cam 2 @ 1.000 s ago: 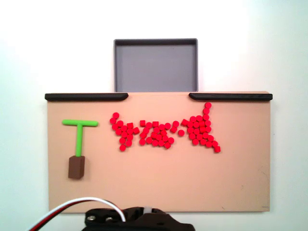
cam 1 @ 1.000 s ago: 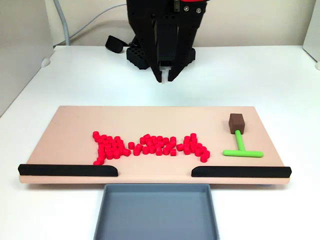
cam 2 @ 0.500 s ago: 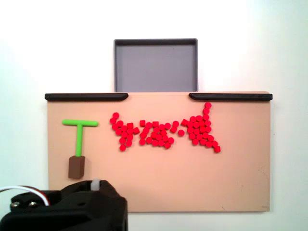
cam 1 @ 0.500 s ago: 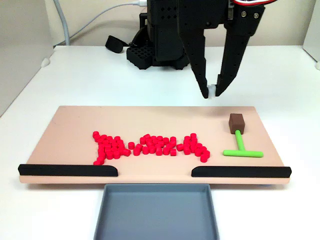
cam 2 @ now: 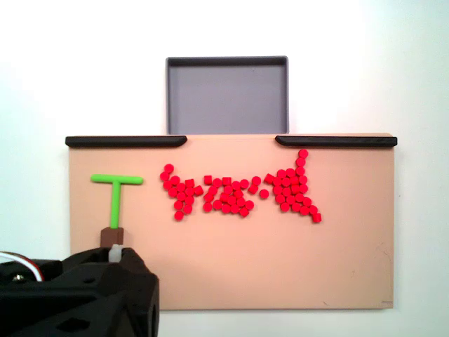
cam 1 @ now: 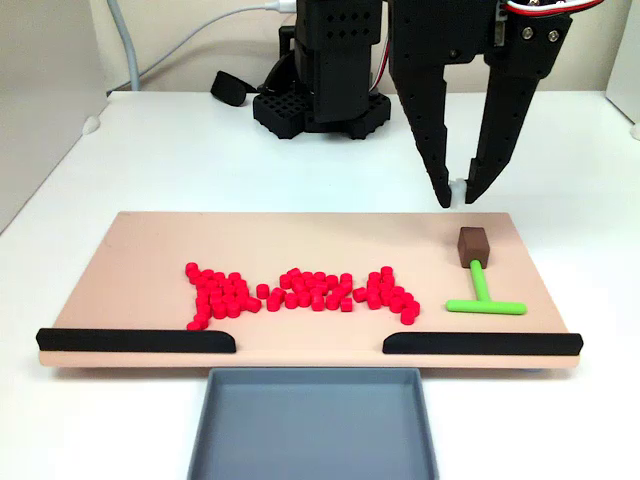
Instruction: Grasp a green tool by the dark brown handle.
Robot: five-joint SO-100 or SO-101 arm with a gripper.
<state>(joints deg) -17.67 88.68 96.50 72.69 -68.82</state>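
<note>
On the white worktop (cam 1: 560,160) lies a tan board (cam 1: 140,260), and going left to right in the front fixed view it carries a black strip (cam 1: 135,340) at its near edge, a scatter of small red cylinders (cam 1: 300,290) across the middle, a second black strip (cam 1: 480,343), and at the far right the green tool (cam 1: 483,300). A grey tray (cam 1: 312,425) sits just in front of the board.

The tool lies flat, its crossbar toward the near edge and its thin stem running back to the dark brown handle (cam 1: 472,245). The hand (cam 1: 458,192) hangs above and slightly behind that block, its two fingers shut with the tips together, holding nothing. In the top-down fixed view the arm covers part of the handle (cam 2: 112,237), so the hand looks nearly over it.

The tool looks like light, stiff plastic, likely to skid on the smooth board if nudged sideways. The thin stem offers little to pinch; the block's flat opposite faces give the surest hold, taken squarely from above with the fingers straddling it.
</note>
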